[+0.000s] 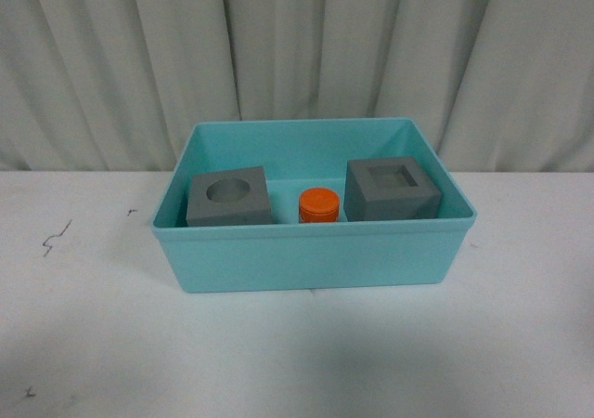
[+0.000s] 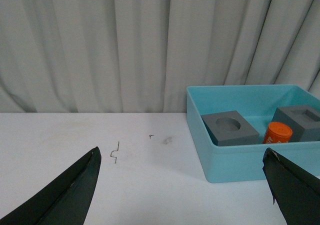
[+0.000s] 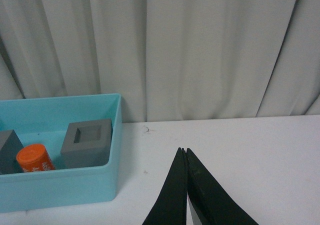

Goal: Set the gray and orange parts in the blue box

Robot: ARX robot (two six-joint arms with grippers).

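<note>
front view is showing two gray cubes (image 1: pixel 230 198) (image 1: pixel 391 190) and one orange cylinder (image 1: pixel 318 204) sitting inside the blue box (image 1: pixel 314 255) at frame centre on the desk (image 1: pixel 83 325); left claw (image 2: pixel 182 185) is gaping wide and empty, right claw (image 3: pixel 185 157) is pinched closed, empty.
</note>
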